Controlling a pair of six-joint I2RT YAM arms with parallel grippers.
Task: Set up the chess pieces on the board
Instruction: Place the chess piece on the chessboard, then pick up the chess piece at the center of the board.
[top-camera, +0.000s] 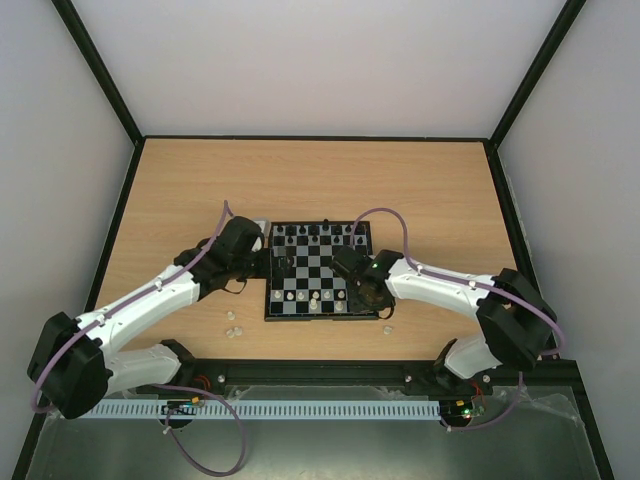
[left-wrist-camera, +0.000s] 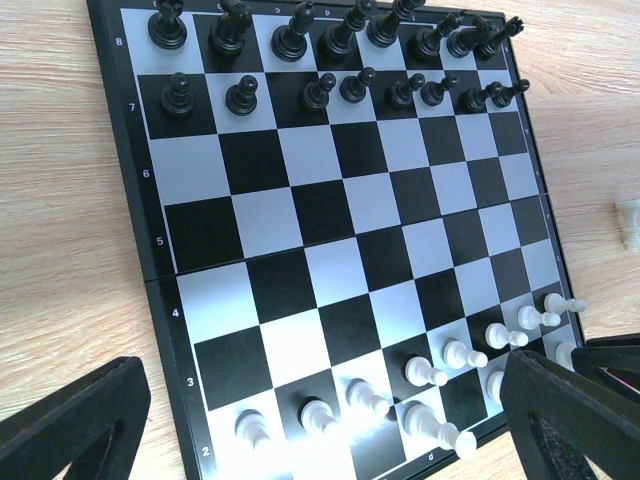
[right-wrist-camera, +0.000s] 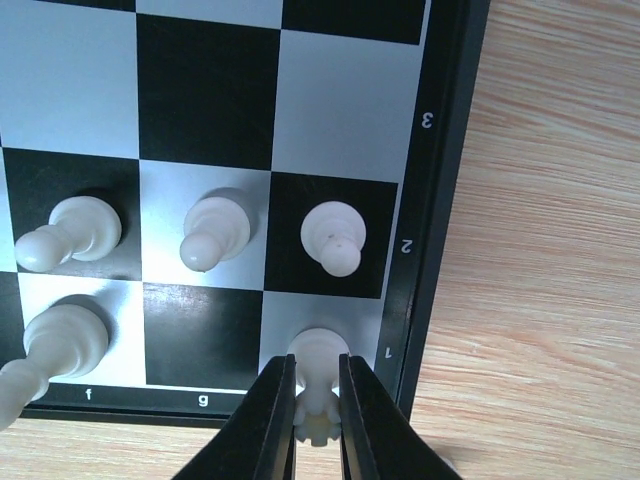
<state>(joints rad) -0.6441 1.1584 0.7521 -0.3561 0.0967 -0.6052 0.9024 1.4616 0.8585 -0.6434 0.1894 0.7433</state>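
The board (top-camera: 268, 300) lies mid-table, also in the left wrist view (left-wrist-camera: 300, 210) and the right wrist view (right-wrist-camera: 210, 90). Black chess pieces (left-wrist-camera: 320, 60) fill its two far rows. White pawns (left-wrist-camera: 430, 372) stand along the near rows. My right gripper (right-wrist-camera: 317, 400) is shut on a white rook (right-wrist-camera: 318, 355) that stands on the corner square h1; in the top view it (top-camera: 362, 292) is over the board's near right corner. My left gripper (left-wrist-camera: 320, 440) is open and empty above the board's near left part, by its left edge in the top view (top-camera: 268, 262).
Loose white pieces lie on the wooden table left of the board's near corner (top-camera: 234, 325) and right of it (top-camera: 389, 328). Another pale piece (left-wrist-camera: 630, 222) lies on the table beside the board's edge. Pale walls ring the table.
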